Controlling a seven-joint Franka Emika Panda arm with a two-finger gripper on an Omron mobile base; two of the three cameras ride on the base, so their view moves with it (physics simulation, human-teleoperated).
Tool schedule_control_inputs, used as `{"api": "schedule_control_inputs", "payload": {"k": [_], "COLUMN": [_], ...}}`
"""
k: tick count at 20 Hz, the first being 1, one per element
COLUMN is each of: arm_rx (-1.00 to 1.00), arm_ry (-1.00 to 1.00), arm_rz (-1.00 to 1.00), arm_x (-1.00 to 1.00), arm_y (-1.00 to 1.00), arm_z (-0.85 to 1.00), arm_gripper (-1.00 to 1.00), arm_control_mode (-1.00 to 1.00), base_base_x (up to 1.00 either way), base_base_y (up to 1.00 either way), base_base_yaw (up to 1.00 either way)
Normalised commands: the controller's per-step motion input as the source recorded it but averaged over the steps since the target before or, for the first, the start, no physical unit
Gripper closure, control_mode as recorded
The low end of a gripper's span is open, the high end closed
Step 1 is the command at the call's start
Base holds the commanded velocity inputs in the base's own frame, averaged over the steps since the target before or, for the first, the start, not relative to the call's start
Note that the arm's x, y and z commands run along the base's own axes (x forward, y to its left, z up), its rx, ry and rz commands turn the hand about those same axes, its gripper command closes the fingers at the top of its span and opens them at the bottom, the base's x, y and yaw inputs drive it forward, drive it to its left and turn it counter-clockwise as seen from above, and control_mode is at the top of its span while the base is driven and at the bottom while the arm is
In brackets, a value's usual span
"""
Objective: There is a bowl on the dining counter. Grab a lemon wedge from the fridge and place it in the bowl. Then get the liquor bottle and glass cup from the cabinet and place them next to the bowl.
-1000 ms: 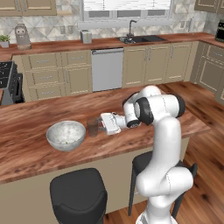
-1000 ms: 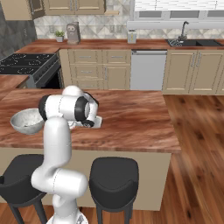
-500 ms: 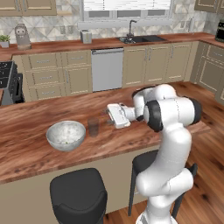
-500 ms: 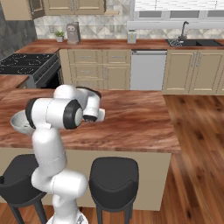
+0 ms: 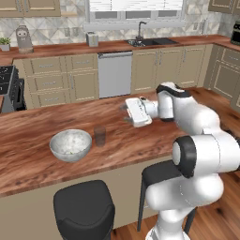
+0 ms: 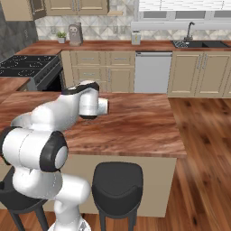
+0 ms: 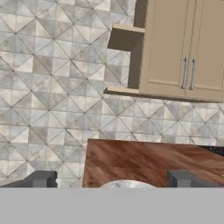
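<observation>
So the glass cup (image 5: 100,136) sat on the bench (image 5: 140,145) just beside the bowl (image 5: 71,145), and the gripper (image 5: 125,112) hung off to the side, released and holding nothing. Looked like the cup step was finished; fetching the liquor bottle seemed next.

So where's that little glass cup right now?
In the left base view, the glass cup stands upright on the dining counter, just right of the bowl and left of the tool.
</observation>
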Motion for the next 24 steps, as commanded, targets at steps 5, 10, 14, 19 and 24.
{"api": "schedule_control_inputs", "payload": {"k": [5,10,14,19,24], "arm_rx": [-0.17,-0.15,-0.16,-0.13,-0.06], "arm_ry": [0.07,0.14,0.16,0.12,0.05], "arm_rz": [-0.14,-0.20,-0.22,-0.28,-0.29], "arm_x": [-0.76,-0.82,-0.82,-0.82,-0.73], "arm_y": [0.00,0.02,0.14,0.01,-0.19], "arm_z": [1.00,0.99,0.92,0.68,0.32], "arm_gripper": [-1.00,-1.00,-1.00,-1.00,-1.00], "arm_control_mode": [-1.00,-1.00,-1.00,-1.00,-1.00], "base_base_x": [0.00,0.00,0.00,0.00,0.00], "base_base_y": [0.00,0.00,0.00,0.00,0.00], "base_base_yaw": [0.00,0.00,0.00,0.00,0.00]}}
